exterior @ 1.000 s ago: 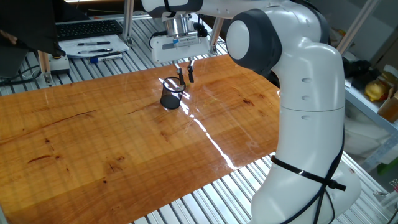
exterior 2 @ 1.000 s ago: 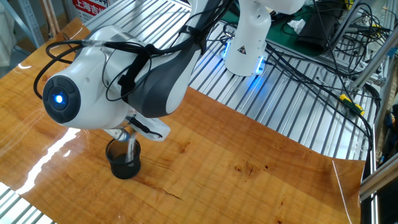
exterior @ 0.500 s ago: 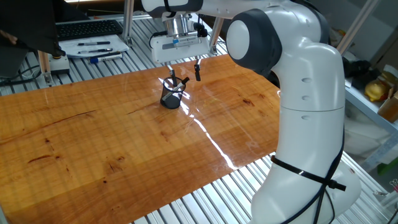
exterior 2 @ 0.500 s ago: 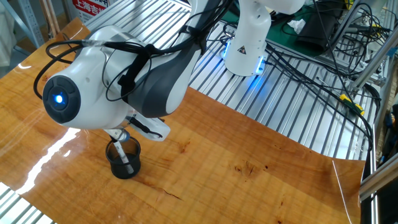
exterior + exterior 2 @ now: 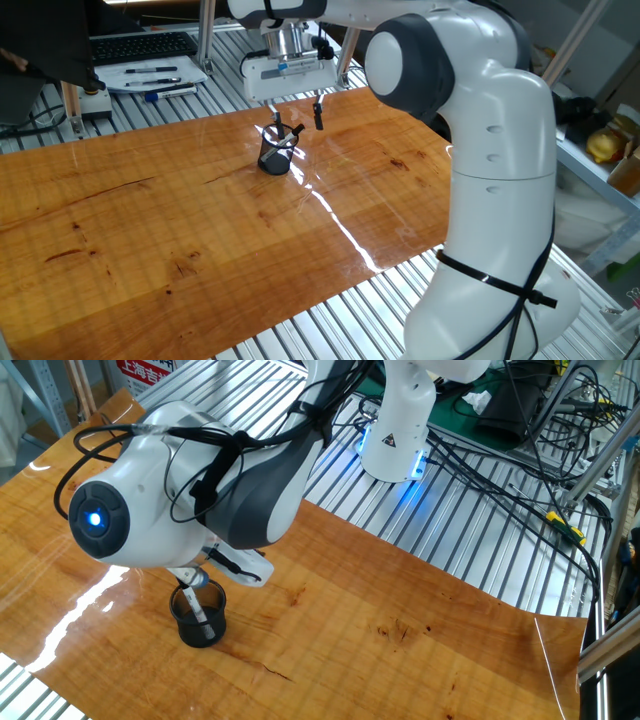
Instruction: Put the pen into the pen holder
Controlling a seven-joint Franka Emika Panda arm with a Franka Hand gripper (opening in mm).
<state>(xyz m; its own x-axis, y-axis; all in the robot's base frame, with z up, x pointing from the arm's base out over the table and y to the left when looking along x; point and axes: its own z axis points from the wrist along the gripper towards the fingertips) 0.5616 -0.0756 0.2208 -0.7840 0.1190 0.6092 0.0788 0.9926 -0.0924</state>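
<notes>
Gripper (image 5: 296,108) hangs right above the pen holder (image 5: 275,155), fingers (image 5: 318,113) spread apart, nothing clamped between them. Pen holder stands upright on the wooden table (image 5: 150,220), near the far edge in the one fixed view, about midway across, well apart from the near edge. Pen (image 5: 283,134) sits inside the holder, leaning: lower end down in the cup, upper end sticking out over the metal rim and tipped toward the right-hand finger. In the other fixed view the pen (image 5: 198,608) shows as a pale stick slanting through the mesh of the pen holder (image 5: 200,618), top end up under the arm's wrist housing; fingertips there hidden behind the arm.

Key relation: pen long axis is strongly slanted across the cup, directly below the open jaws, and looks apart from both fingers, though the gap to the left one is too small to be sure. Judgement: drop looks done, pen resting on rim by itself. Next move likely a straight lift up; a sideways pull could catch the protruding pen tip and tip the light cup
</notes>
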